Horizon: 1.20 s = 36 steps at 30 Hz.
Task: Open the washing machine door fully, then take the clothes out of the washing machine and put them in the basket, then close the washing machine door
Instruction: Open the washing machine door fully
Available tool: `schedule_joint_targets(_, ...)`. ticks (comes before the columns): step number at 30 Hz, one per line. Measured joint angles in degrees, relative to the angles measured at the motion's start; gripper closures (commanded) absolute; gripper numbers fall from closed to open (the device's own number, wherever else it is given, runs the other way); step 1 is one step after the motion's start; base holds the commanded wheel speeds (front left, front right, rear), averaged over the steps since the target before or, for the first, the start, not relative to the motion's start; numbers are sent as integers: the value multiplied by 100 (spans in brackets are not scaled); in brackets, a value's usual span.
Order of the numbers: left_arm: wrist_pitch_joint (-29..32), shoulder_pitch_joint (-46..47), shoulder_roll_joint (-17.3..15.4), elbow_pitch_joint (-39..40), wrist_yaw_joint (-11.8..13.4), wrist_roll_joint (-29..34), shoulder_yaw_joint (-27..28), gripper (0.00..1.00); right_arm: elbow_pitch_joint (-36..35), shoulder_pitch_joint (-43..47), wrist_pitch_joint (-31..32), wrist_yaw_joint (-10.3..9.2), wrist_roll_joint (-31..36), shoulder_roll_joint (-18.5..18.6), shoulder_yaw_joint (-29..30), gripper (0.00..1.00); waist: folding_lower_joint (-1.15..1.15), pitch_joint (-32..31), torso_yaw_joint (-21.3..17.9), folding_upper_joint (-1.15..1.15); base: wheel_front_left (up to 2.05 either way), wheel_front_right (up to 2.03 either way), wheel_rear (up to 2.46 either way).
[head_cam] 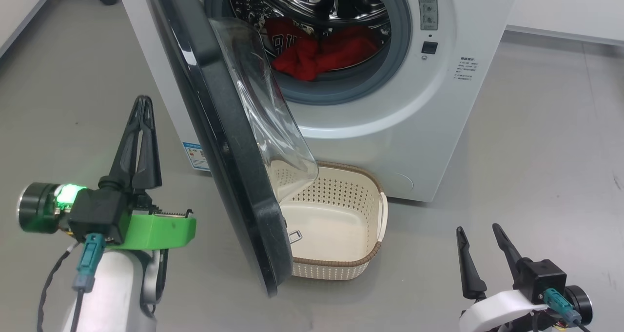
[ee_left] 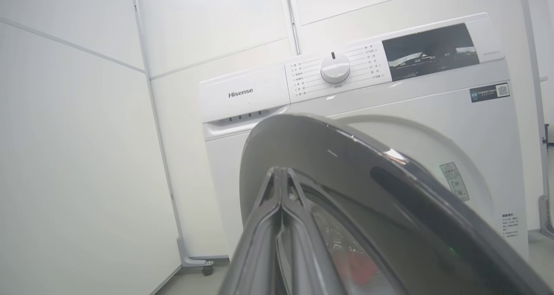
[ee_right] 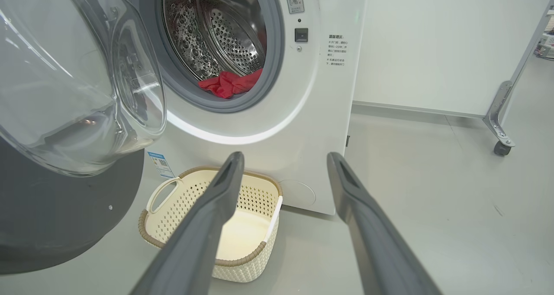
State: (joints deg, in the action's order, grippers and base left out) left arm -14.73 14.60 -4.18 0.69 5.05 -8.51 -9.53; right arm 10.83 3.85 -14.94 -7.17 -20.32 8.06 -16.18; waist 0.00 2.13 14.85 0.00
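Note:
The white washing machine [head_cam: 390,127] stands with its black washing machine door [head_cam: 229,166] swung partway out, edge-on to me, its clear glass bowl [head_cam: 263,103] facing the drum. Red clothes [head_cam: 317,54] lie in the steel drum. The cream basket [head_cam: 336,268] sits on the floor under the door, with nothing in it. My left gripper [head_cam: 141,103] is shut and holds nothing, left of the door's outer face; whether it touches is unclear. In the left wrist view my left gripper [ee_left: 281,171] points at the door [ee_left: 346,156]. My right gripper [head_cam: 477,229] is open, low right. Between my right gripper's [ee_right: 285,156] jaws lies nothing.
Grey floor stretches left and right of the machine. White wall panels stand behind and beside it, on frames with caster wheels [ee_right: 502,147] [ee_left: 207,269]. A blue label [head_cam: 197,156] marks the machine's lower left corner.

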Motion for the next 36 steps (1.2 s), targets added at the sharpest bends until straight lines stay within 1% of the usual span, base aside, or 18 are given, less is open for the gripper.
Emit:
schedule_joint_targets(5,-4,155,44,638,-36,24,-299,100,0,27,0,1,26,-2,19,0,0,-9,3,0,0,0,0)
schedule_joint_targets(8,-4,164,88,879,-179,30,-599,100,-2,27,0,3,49,-7,19,0,0,-2,-6,0,0,0,0)
schedule_joint_targets(12,18,154,112,1109,-434,-21,-1104,100,-7,27,0,22,78,-16,22,0,0,29,-37,0,0,0,0)
schedule_joint_targets(15,164,129,126,1243,-571,-141,-1449,100,-9,28,0,52,81,-23,56,0,0,55,-59,0,0,0,0)
schedule_joint_targets(21,528,-192,133,1408,-788,-489,-1931,100,-42,44,0,53,82,-25,152,0,0,104,-52,0,0,0,0)
schedule_joint_targets(25,769,-461,129,1406,-794,-753,-2111,100,-43,46,0,55,122,-29,159,0,0,138,-30,0,0,0,0)
schedule_joint_targets(27,898,-573,132,1408,-836,-849,-2270,100,-48,47,0,55,122,-25,190,0,0,153,-7,0,0,0,0)
schedule_joint_targets(31,1134,-832,130,1377,-837,-1037,-2495,100,-49,47,0,93,132,-29,189,0,0,188,20,0,0,0,0)
schedule_joint_targets(36,1336,-1022,127,1271,-835,-1091,-2601,100,-49,47,0,102,149,-29,191,0,0,219,41,0,0,0,0)
